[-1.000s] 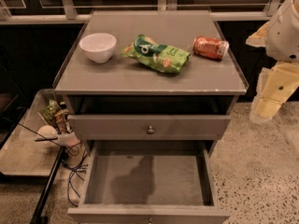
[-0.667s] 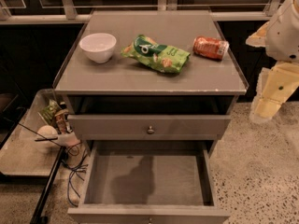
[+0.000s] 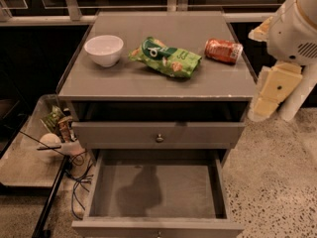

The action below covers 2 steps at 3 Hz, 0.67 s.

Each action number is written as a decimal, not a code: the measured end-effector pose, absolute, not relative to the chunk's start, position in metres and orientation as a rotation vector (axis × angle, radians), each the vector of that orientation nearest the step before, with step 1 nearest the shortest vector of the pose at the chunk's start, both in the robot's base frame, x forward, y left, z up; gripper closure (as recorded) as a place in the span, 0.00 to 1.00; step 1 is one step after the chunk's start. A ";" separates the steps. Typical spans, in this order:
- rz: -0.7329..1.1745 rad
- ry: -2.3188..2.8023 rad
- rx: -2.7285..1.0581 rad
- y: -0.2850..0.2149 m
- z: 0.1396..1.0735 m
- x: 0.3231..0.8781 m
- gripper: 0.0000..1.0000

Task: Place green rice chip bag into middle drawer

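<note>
— Camera view: has anything changed since a second ago?
— Only the gripper, which has moved slightly in toward the cabinet. The bag [image 3: 166, 57] lies where it lay on the cabinet top [image 3: 148, 81], between the bowl [image 3: 103, 49] and the can [image 3: 223, 50].
— And the gripper [image 3: 275, 90]?
— It hangs off the cabinet's right side, well apart from the bag. It stands fully open and holds nothing.
— The drawer [image 3: 190, 187]?
— Pulled out, under the closed upper drawer [image 3: 119, 133].
</note>
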State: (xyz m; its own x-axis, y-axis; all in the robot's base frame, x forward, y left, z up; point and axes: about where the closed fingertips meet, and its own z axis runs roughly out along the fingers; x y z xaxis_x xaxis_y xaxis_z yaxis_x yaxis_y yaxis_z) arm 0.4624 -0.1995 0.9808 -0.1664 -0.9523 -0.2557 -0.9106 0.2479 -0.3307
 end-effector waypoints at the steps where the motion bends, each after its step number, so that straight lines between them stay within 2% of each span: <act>1: -0.062 2.107 -1.570 -0.203 0.969 0.494 0.00; 2: 0.082 2.070 -1.423 -0.206 0.957 0.526 0.00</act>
